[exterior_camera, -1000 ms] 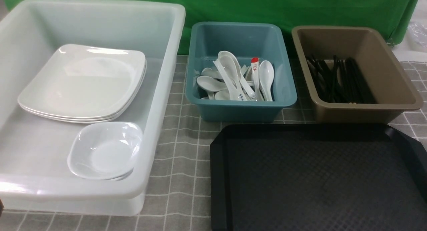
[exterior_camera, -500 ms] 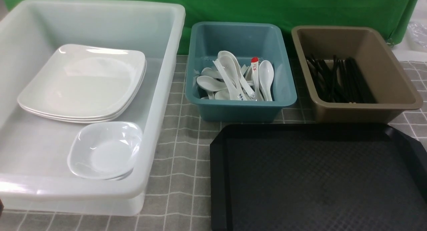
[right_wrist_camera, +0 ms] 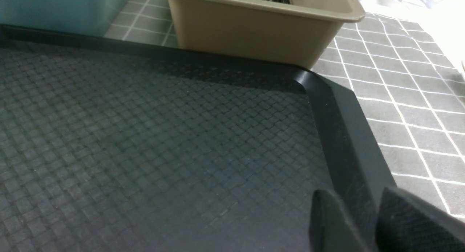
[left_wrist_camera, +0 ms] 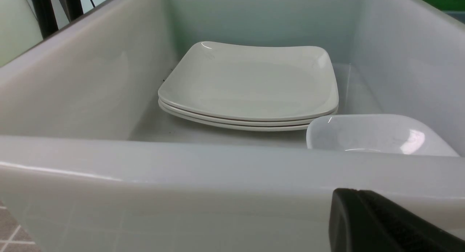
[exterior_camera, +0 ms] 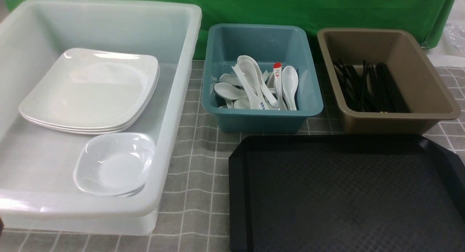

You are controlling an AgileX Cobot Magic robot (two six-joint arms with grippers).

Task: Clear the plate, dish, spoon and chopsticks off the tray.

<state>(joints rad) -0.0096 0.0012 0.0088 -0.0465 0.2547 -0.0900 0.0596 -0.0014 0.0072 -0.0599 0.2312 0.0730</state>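
Holding steady, nothing shifts: the tray (exterior_camera: pixel 345 194) lies bare, plates (exterior_camera: pixel 91 88) stacked in the white tub (exterior_camera: pixel 174 110). Left claw (left_wrist_camera: pixel 385 223) is closed, empty; right claw (right_wrist_camera: pixel 367 223) hovers over the tray rim, narrowly parted, gripping nothing.

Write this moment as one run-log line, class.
tray: bare | plates, dish: clear tub | spoons: teal tub | chopsticks: brown tub | left hand: shut | right hand: open, near tray rim
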